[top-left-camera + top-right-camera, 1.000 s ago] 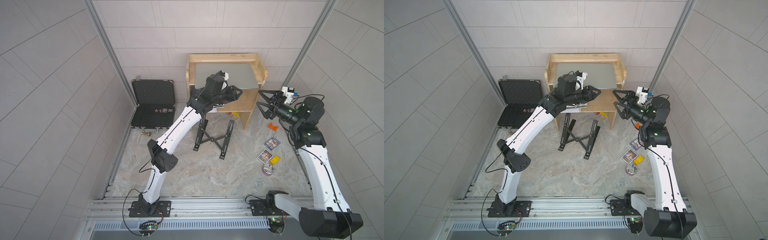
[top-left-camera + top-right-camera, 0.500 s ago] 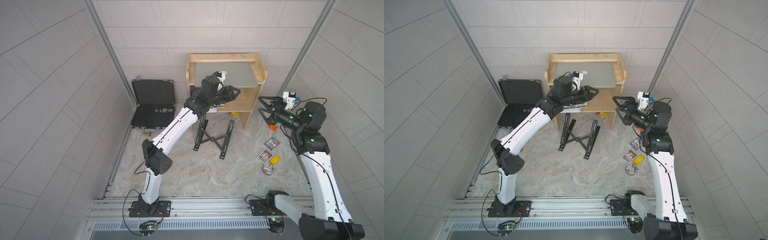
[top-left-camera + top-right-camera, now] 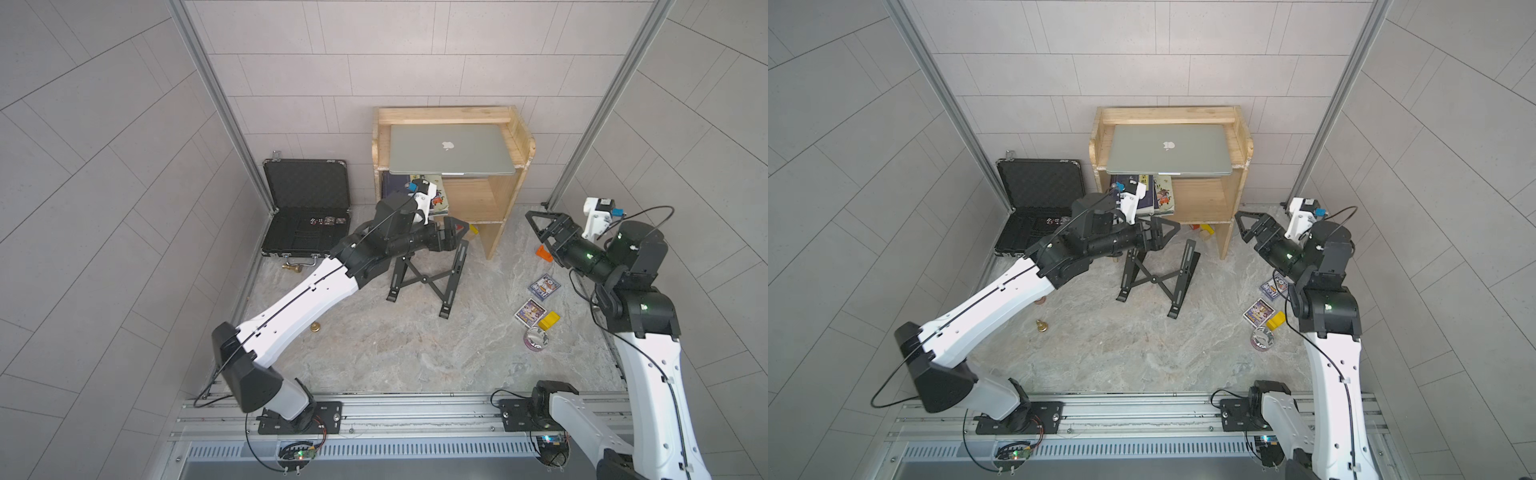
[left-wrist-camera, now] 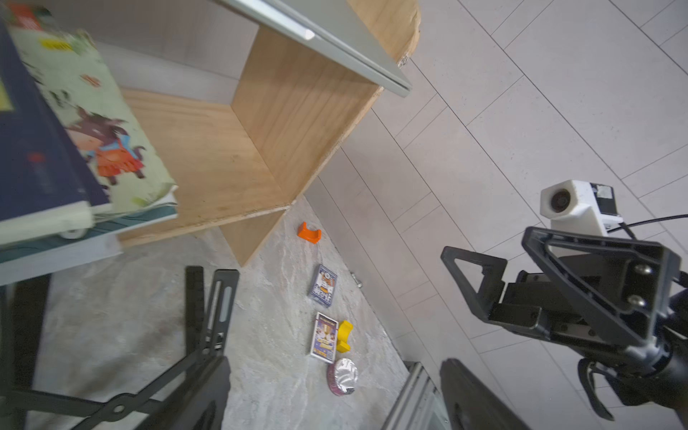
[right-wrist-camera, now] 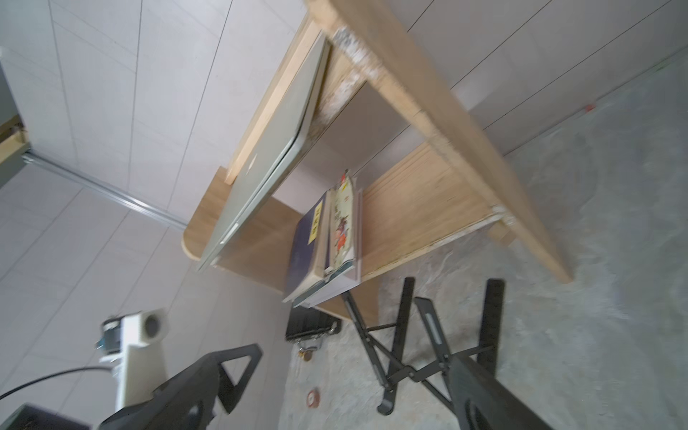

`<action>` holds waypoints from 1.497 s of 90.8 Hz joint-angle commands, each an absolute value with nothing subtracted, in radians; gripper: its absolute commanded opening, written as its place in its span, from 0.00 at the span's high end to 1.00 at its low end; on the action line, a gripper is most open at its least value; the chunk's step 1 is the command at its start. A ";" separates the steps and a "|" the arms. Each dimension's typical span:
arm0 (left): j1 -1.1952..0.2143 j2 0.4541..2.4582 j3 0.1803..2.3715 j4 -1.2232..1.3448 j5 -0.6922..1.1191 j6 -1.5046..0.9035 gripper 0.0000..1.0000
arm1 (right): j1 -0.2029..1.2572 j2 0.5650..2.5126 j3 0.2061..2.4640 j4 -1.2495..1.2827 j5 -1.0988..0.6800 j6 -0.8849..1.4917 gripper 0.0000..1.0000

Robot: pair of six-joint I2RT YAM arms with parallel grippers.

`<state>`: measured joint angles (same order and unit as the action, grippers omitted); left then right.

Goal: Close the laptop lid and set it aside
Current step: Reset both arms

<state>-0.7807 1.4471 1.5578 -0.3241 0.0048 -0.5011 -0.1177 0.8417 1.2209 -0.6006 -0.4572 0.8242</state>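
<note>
Both top views: closed laptop (image 3: 451, 151) atop wooden shelf (image 3: 519, 137), long axis crosswise; left gripper (image 3: 459, 233) nearer than right gripper (image 3: 538, 230), below front edge; both gaping, empty.

A robotics lab test cell: pale grey tiled wall panels (image 3: 415, 75) and aluminium corner posts (image 3: 221, 104) enclose a marble-patterned work surface (image 3: 395, 345); white-and-black robot arms (image 3: 307, 299) are bolted to a slotted metal base rail (image 3: 415, 409).

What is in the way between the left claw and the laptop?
Nothing visible. The left gripper hangs open before the wooden shelf, above the black stand; the closed laptop lies on the shelf's top, only air between.
</note>
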 commanded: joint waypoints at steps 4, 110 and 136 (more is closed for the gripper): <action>-0.772 1.246 1.401 -0.398 -0.224 -0.381 0.08 | -0.098 0.698 1.055 -0.673 -0.102 0.766 0.04; 0.013 1.362 0.405 0.649 -0.287 -0.141 0.01 | 0.041 1.411 0.356 0.816 0.224 0.078 0.02; -0.024 1.528 0.439 0.745 -0.191 -0.052 0.02 | 0.026 1.557 0.368 0.936 0.225 0.096 0.00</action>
